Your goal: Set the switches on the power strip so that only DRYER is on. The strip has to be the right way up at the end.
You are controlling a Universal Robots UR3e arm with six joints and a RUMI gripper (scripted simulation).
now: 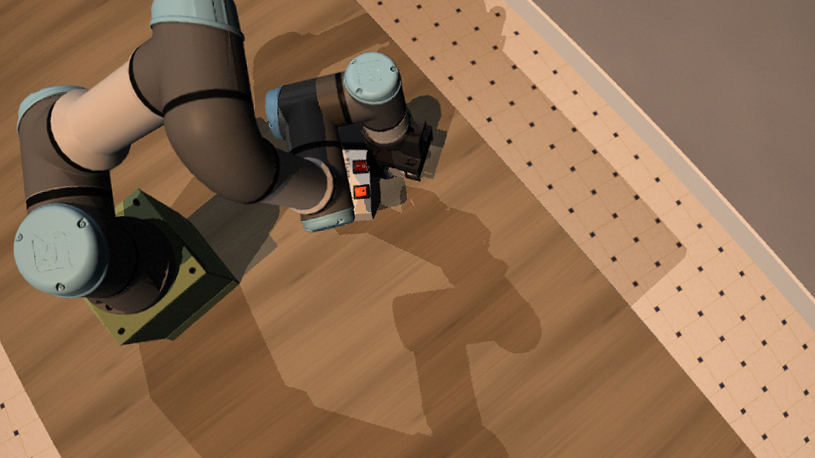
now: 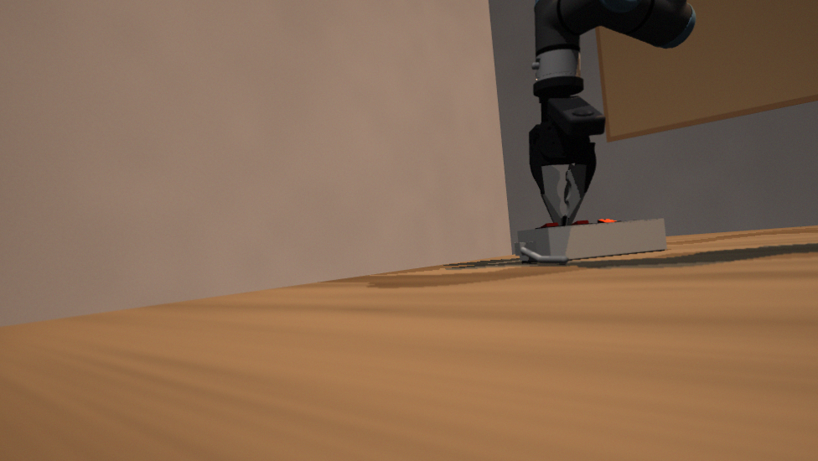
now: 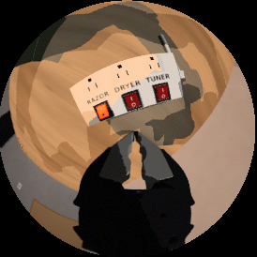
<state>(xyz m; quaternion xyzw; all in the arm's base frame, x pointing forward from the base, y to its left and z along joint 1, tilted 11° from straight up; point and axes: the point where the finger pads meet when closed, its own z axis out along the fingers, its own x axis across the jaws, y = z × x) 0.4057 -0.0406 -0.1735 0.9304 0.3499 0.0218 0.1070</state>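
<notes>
The white power strip (image 1: 363, 216) (image 2: 618, 239) (image 3: 105, 81) lies the right way up, switches on top. The RAZOR switch (image 1: 360, 191) (image 2: 606, 220) (image 3: 103, 112) is lit orange. The DRYER switch (image 1: 360, 166) (image 2: 581, 222) (image 3: 131, 100) and the TUNER switch (image 2: 549, 225) (image 3: 161, 93) are dark red and unlit. TUNER is hidden by the arm in the top view. My gripper (image 2: 565, 222) (image 3: 134, 131) is shut and empty. Its tips appear near the strip's top height, beside the switch-side edge in the wrist view; I cannot tell if they touch it.
A short grey cord (image 2: 543, 258) (image 3: 163, 43) leaves the strip at the TUNER end. The arm's green base block (image 1: 200, 278) stands left of the strip in the top view. A plain wall (image 2: 257, 142) rises behind the table.
</notes>
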